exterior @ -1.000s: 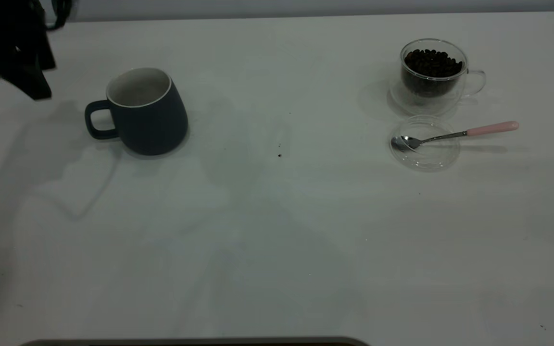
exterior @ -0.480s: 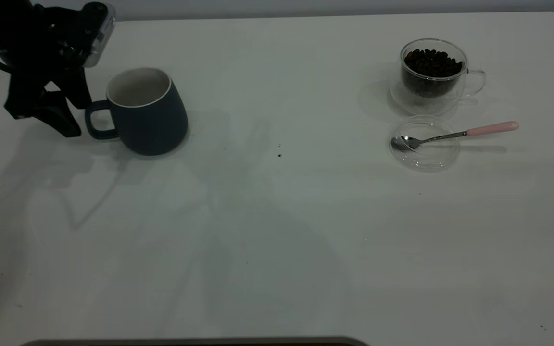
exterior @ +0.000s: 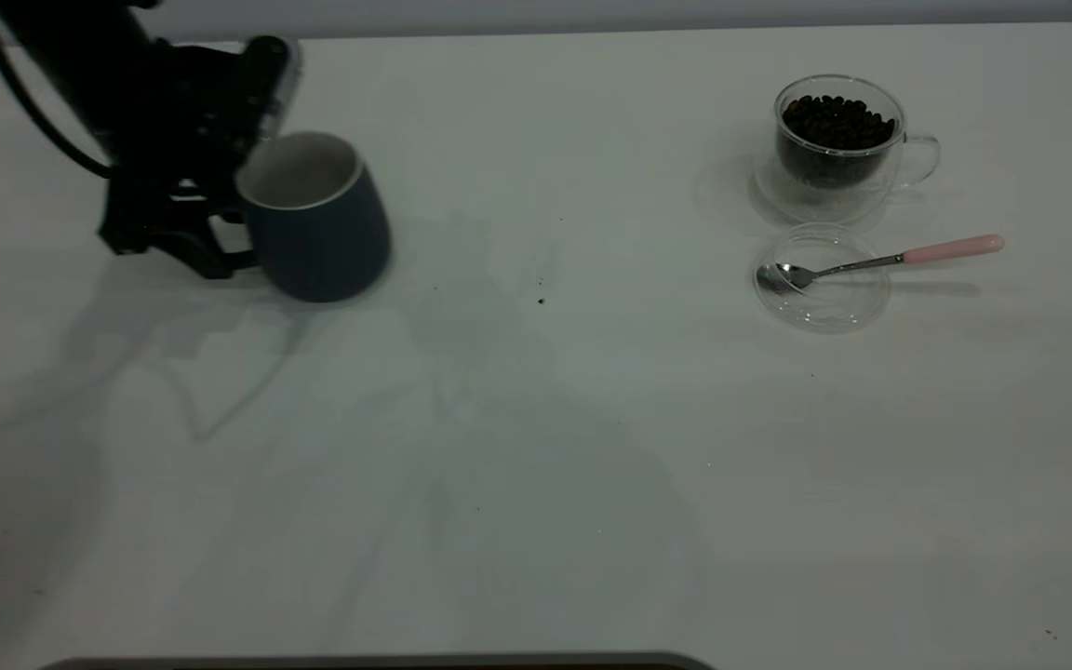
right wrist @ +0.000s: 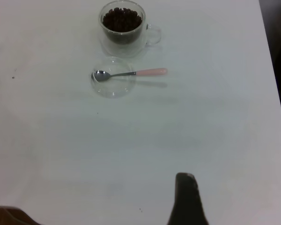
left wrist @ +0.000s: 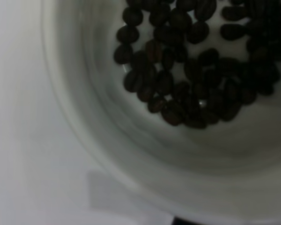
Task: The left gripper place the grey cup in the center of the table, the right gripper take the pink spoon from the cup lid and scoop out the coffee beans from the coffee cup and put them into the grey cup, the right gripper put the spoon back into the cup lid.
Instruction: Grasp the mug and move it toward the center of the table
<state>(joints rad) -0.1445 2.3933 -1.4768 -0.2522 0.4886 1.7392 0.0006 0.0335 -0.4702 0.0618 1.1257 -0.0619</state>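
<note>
Grey cup (exterior: 317, 219): upright on the counter (exterior: 536, 447), far to the left of the coffee cup (exterior: 838, 140); its inside holds coffee beans (left wrist: 187, 70). Left claw (exterior: 206, 228): at the grey cup's handle, grip cannot be told. Pink spoon (exterior: 880, 261): bowl resting in the cup lid (exterior: 820, 279), just in front of the coffee cup. Right claw (right wrist: 187, 199): one finger visible, spread cannot be told, well apart from the coffee cup.

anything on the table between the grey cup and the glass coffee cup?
Exterior view: only bare table with a few dark specks between grey cup and coffee cup.
</note>
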